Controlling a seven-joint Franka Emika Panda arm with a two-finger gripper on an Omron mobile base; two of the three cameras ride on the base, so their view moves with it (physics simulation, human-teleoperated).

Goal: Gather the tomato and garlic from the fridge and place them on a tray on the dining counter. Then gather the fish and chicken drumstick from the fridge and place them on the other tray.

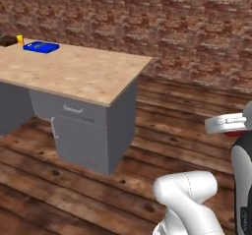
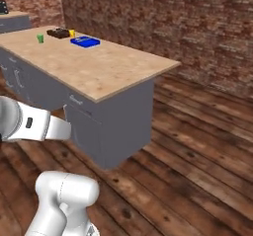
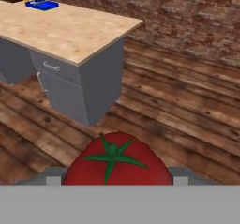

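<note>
One round red tomato (image 3: 116,161) with a glossy skin and a green star-shaped calyx is being held between the two grey fingertips of the gripper (image 3: 115,178), whose jaws are being kept wide around its sides; it is being seen from above in the hand view, low and close to the lens. In the left base view a sliver of red is being shown just under the white disc-shaped wrist at the right edge.

Ahead, a long dining counter (image 1: 74,74) with a pale speckled wooden top and matte grey cabinet sides is being shown; a drawer with a slim metal handle (image 1: 72,109) is being displayed on its near face, above a cabinet door. At the far end of the top, a flat bright-blue rectangular tray (image 2: 85,42) is being seen, with a dark brown tray (image 2: 58,33) and a small yellow object (image 2: 72,33) just beyond it and a small green cup (image 2: 40,38) near them. What the dark tray is holding cannot be told.

Rough red-brown brick (image 1: 197,27) is being shown as the back wall, and dark, knotted wooden planks (image 2: 197,156) are being shown as the floor.
</note>
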